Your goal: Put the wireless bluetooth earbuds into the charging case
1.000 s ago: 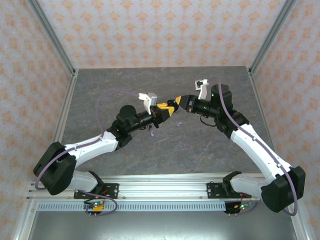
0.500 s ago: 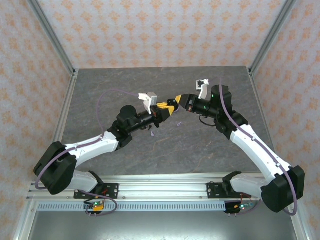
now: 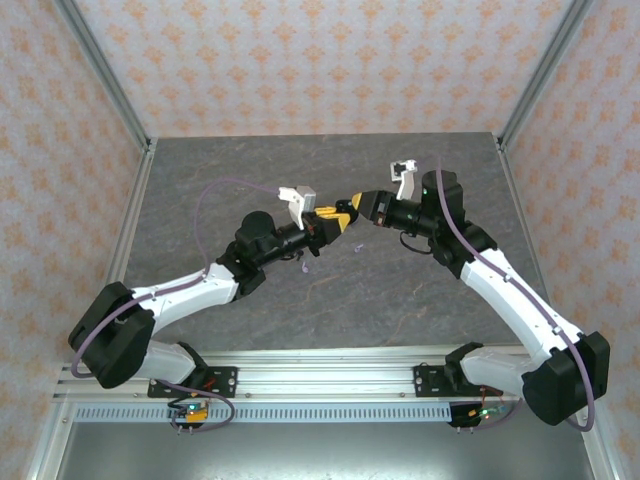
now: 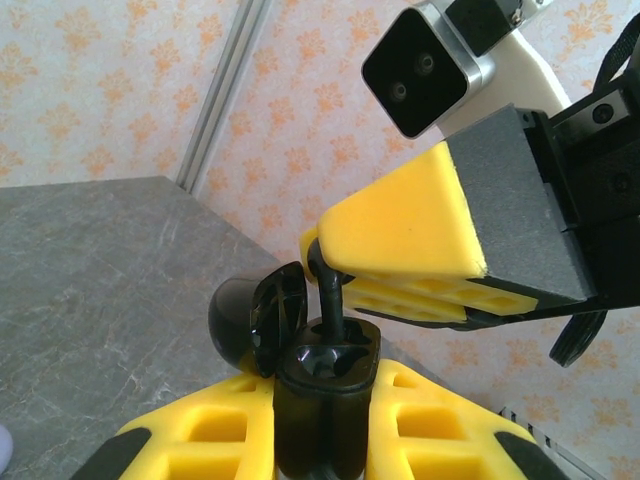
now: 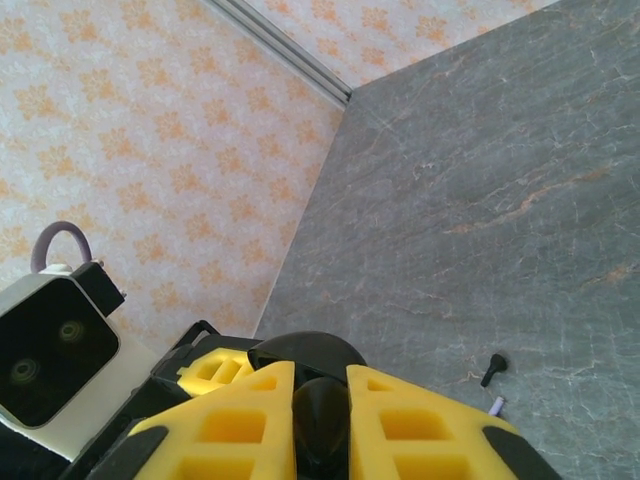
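Almost nothing has moved: above the middle of the tabletop point(image 3: 400, 300) the left tool point(image 4: 322, 432) stays clamped on the case point(image 4: 325, 385) and the right tool point(image 5: 320, 388) pinches the black earbud point(image 4: 330, 300), its stem just in the hole, so I think it's nearly home.

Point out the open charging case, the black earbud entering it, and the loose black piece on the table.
charging case point(image 4: 318, 410), left wrist view, front of its body
black earbud point(image 4: 331, 300), left wrist view, its stem
loose black piece point(image 5: 491, 369), right wrist view, its middle
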Robot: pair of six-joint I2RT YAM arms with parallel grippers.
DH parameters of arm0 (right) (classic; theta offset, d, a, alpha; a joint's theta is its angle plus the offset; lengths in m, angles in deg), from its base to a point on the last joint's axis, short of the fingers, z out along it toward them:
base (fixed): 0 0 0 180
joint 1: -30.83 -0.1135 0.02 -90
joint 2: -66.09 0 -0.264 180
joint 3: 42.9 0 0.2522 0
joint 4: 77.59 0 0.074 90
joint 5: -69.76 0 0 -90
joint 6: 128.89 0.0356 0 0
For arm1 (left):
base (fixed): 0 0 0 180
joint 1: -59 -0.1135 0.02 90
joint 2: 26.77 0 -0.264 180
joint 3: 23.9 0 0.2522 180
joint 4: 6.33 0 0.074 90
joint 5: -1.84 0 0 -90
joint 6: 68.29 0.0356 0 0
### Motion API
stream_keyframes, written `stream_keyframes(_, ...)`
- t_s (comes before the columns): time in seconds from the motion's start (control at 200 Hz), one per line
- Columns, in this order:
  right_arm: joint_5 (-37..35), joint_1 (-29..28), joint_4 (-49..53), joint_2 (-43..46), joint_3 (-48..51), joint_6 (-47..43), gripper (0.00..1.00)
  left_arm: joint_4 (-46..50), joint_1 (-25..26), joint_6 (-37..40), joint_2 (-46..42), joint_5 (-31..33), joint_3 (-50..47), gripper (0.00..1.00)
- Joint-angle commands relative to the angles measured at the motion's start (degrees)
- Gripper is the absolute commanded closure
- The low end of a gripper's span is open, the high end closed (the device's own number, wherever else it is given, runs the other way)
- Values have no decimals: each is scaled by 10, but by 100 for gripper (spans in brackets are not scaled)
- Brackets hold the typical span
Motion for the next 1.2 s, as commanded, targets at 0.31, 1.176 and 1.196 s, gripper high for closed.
stream_keyframes(0.31, 29, -8, 68, 10, -20, -38, 77, -30, 3, 12, -7, 1, 19, 91)
stream_keyframes(1.176, -6, -9, 71, 21, -6, -40, 88, 65, 3, 60, -11, 6, 29, 92)
stream_keyframes(1.196, -8, -8, 71, 21, -4, -39, 88, 70, 4, 63, -11, 7, 29, 92)
